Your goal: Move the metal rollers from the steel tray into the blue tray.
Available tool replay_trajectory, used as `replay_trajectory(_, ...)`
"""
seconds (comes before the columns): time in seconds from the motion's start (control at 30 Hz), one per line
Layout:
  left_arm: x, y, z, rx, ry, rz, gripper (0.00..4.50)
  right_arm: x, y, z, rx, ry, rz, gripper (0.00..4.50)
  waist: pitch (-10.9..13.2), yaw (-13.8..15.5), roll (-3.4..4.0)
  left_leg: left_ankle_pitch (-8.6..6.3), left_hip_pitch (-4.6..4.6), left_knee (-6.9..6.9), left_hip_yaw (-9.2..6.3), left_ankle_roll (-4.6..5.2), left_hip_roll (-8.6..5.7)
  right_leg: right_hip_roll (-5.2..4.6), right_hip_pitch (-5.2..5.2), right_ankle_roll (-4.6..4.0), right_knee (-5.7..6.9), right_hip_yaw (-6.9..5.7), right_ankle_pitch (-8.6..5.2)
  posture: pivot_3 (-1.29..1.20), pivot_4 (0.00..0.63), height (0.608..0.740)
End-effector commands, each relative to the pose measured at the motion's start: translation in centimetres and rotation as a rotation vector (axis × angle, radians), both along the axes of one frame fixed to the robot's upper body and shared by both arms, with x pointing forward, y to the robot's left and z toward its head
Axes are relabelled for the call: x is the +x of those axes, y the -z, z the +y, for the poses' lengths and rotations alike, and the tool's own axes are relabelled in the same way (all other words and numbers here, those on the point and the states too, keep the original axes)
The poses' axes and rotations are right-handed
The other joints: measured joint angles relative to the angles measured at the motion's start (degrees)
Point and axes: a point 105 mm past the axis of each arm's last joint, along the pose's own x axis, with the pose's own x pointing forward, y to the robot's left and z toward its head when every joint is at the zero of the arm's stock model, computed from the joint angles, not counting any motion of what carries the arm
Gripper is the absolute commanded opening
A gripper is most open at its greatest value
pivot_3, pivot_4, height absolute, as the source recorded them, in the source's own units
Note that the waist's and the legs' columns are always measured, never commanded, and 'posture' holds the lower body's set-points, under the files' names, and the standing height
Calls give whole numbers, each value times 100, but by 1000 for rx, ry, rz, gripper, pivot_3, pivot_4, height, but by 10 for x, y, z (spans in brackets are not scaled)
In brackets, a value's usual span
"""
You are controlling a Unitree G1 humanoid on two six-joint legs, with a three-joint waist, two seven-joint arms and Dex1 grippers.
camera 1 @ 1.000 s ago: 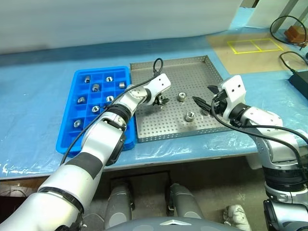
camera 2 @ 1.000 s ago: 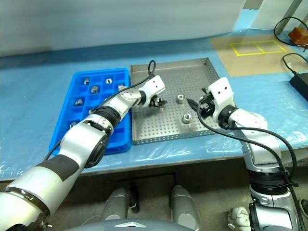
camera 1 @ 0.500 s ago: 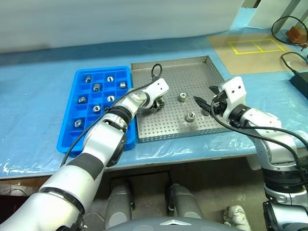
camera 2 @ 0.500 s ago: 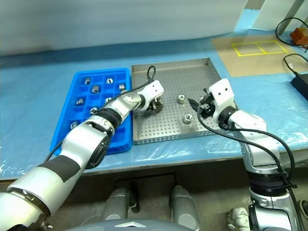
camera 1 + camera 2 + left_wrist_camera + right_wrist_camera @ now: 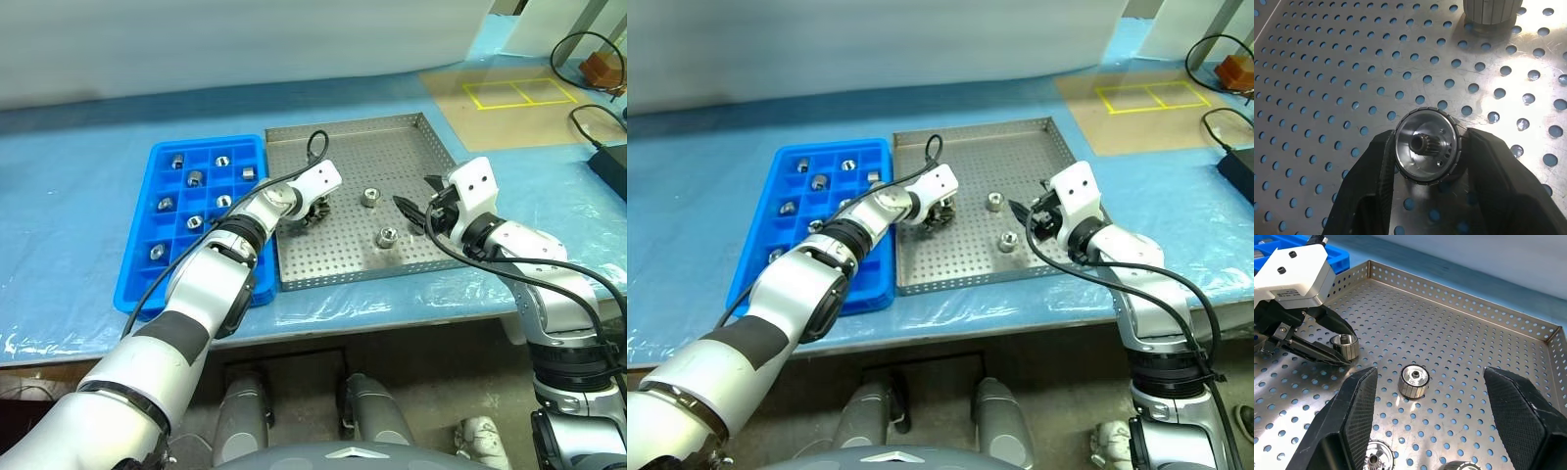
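Note:
The steel tray (image 5: 392, 147) lies in the middle of the table, with the blue tray (image 5: 137, 279) against its left side. My left gripper (image 5: 315, 211) rests low over the steel tray's left part, shut on a metal roller (image 5: 1425, 145) that lies on the perforated floor. Three more rollers (image 5: 370, 196) (image 5: 388, 235) lie loose in the steel tray, to the right of it. Several rollers (image 5: 195, 177) sit in the blue tray's compartments. Over the steel tray's right edge my right gripper (image 5: 413, 194) hovers open, holding nothing.
A blue plastic sheet (image 5: 78, 147) covers the table. At the far right are a brown board with yellow tape squares (image 5: 519, 93), black cables (image 5: 588, 49) and a dark device (image 5: 612, 162). The table's front edge runs just below both trays.
My left gripper has closed its fingers on a roller in the steel tray. The right gripper has stayed in place, still open.

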Motion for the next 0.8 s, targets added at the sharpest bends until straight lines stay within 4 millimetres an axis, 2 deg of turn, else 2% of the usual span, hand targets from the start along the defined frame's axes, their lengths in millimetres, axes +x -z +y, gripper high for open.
replay_trajectory(0.03,3,-7,4,-13,-8,-30,1872,0,-11,5,0,-17,-50,3529,0,0,0,0,0,0,0,0,0,0,0,0,0,0,0,-458,150,740)
replay_trajectory(0.17,2,-16,0,-97,18,-15,1872,-2,-12,9,13,-36,-51,3529,0,3,0,0,0,-7,1,-1,0,0,-2,0,-4,0,0,-455,150,740)
replay_trajectory(0.3,4,-33,2,-172,49,-37,1872,-2,-19,17,20,-86,-60,3529,1,4,2,0,-4,-14,1,0,-1,0,-3,0,-16,0,0,-427,150,740)
replay_trajectory(0.53,5,-74,24,-292,127,-121,1872,-11,-26,56,-7,-318,-33,3529,2,20,3,1,-13,-28,1,-1,2,1,-15,0,-20,-3,0,-331,150,740)
replay_trajectory(0.67,-14,-100,44,-347,236,-184,1872,-9,-30,76,-3,-416,-29,3529,3,42,4,4,-17,-40,2,-5,2,-2,-21,-1,-20,-5,0,-251,150,740)
replay_trajectory(0.8,-52,-122,69,-345,282,-288,1872,-12,-40,101,3,-557,-45,3529,4,64,5,8,-30,-51,6,-11,6,-8,-45,-2,-13,-8,-1,-132,150,740)
